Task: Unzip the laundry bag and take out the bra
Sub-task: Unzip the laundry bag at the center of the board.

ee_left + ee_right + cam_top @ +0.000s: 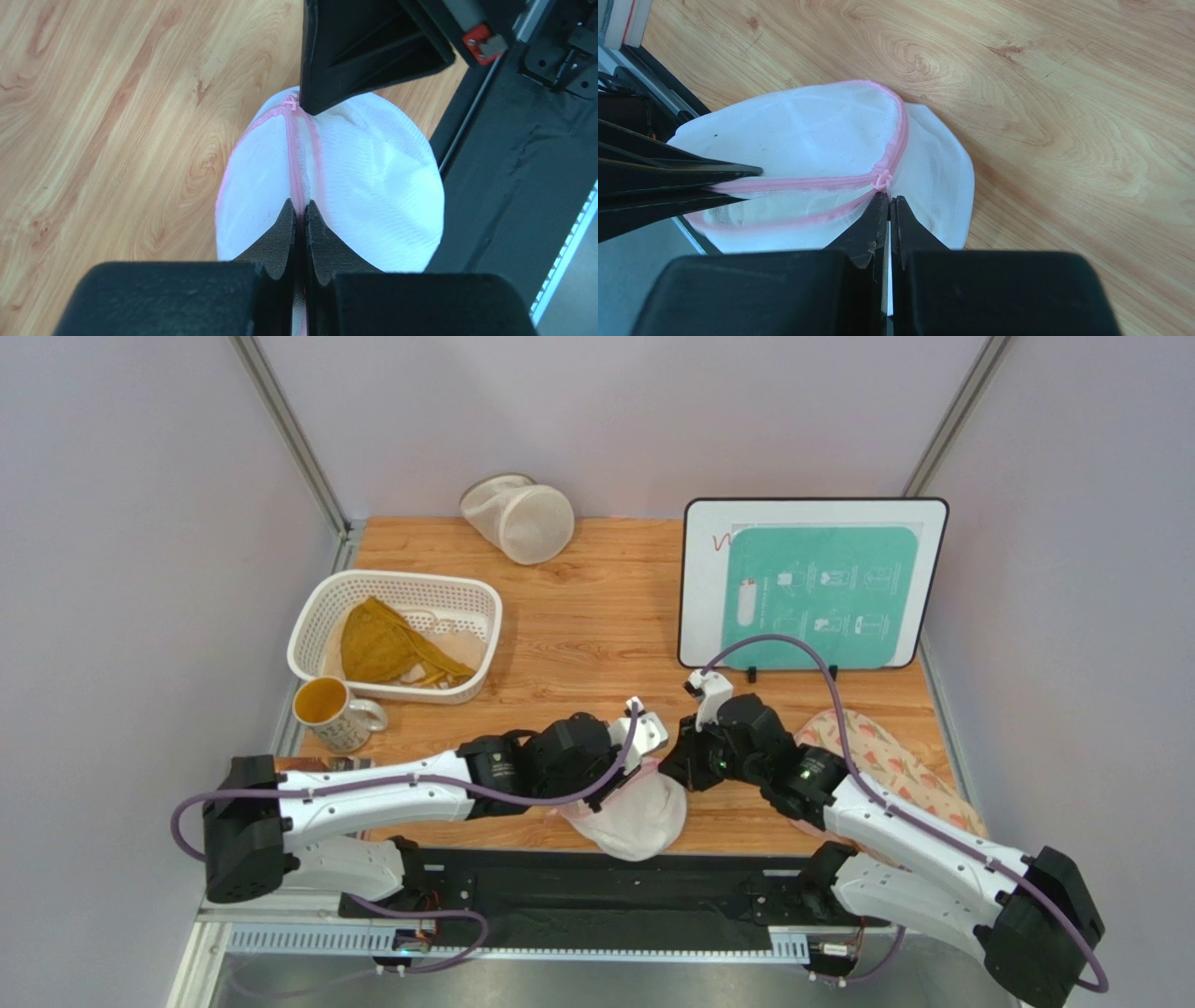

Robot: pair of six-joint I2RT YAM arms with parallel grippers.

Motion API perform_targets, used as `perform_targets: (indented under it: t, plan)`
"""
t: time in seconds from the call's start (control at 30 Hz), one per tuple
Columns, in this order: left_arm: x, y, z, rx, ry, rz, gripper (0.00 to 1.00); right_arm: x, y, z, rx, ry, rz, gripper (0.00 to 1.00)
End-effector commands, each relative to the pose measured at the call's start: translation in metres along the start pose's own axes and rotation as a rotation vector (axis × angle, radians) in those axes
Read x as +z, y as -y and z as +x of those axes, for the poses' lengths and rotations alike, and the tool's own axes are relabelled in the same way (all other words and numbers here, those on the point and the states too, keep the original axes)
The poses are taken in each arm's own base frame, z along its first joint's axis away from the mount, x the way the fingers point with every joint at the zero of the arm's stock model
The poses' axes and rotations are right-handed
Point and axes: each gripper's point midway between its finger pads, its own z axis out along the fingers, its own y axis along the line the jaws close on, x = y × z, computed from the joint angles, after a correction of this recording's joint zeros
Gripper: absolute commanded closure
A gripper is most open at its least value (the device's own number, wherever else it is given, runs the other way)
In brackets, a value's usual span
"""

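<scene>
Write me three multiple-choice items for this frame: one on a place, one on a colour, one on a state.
1. Where is the yellow garment? A in the basket; B in a gripper; C on bare wood.
2. What colour is the zipper of the bag? A blue; B pink; C black.
3. How is the left gripper? A open above the bag; B shut on the zipper; C shut on nothing.

Answers:
1 A, it lies inside the basket's walls.
2 B, it shows pink in both wrist views.
3 B, its fingers are pressed together with the zipper between them.
</scene>
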Motion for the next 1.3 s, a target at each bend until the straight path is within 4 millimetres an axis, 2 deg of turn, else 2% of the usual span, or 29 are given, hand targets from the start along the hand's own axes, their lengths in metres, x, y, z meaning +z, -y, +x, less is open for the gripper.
perform_targets:
  t: [0.0,0.4,0.43,0.47,0.5,0.6,0.7,0.8,0.97,1.07,1.27]
  plan:
    - [-0.017,0.007,-0.009,0.052,0.078,0.053,1.0,0.003,0.006,-0.011,-0.015,0.026,0.029,1.0]
    - [-0.042,0.005,0.006,0.072,0.126,0.066,1.0,0.013,0.003,-0.015,-0.017,0.008,0.023,1.0]
    - [-0.042,0.003,0.006,0.062,0.121,0.053,0.97,0.013,0.003,-0.017,-0.012,0.01,0.021,1.0]
    - [-0.041,0.002,0.007,0.052,0.113,0.047,0.89,0.012,0.001,-0.017,-0.007,0.012,0.017,1.0]
    - [-0.041,0.001,0.009,0.03,0.099,0.036,0.62,0.011,-0.002,-0.019,-0.009,0.015,0.006,1.0]
    - [-0.037,-0.005,0.009,-0.009,0.067,-0.01,0.26,0.009,-0.006,-0.02,-0.011,0.014,-0.001,1.0]
    - [-0.034,-0.004,-0.004,-0.02,0.068,-0.014,0.14,0.006,-0.009,-0.018,-0.018,0.012,-0.007,1.0]
    - [-0.035,-0.005,-0.031,-0.021,0.103,-0.024,0.1,0.003,-0.01,-0.016,-0.018,0.02,-0.013,1.0]
    - [-0.026,-0.005,-0.052,0.015,0.092,-0.028,0.08,-0.001,-0.01,-0.011,-0.022,0.023,-0.022,1.0]
    - [-0.013,0.0,-0.053,0.021,0.047,-0.013,0.08,-0.002,-0.009,-0.01,-0.018,0.029,-0.019,1.0]
    - [0.007,0.002,-0.04,0.012,-0.024,-0.016,0.08,-0.009,-0.011,-0.012,-0.024,0.048,-0.028,1.0]
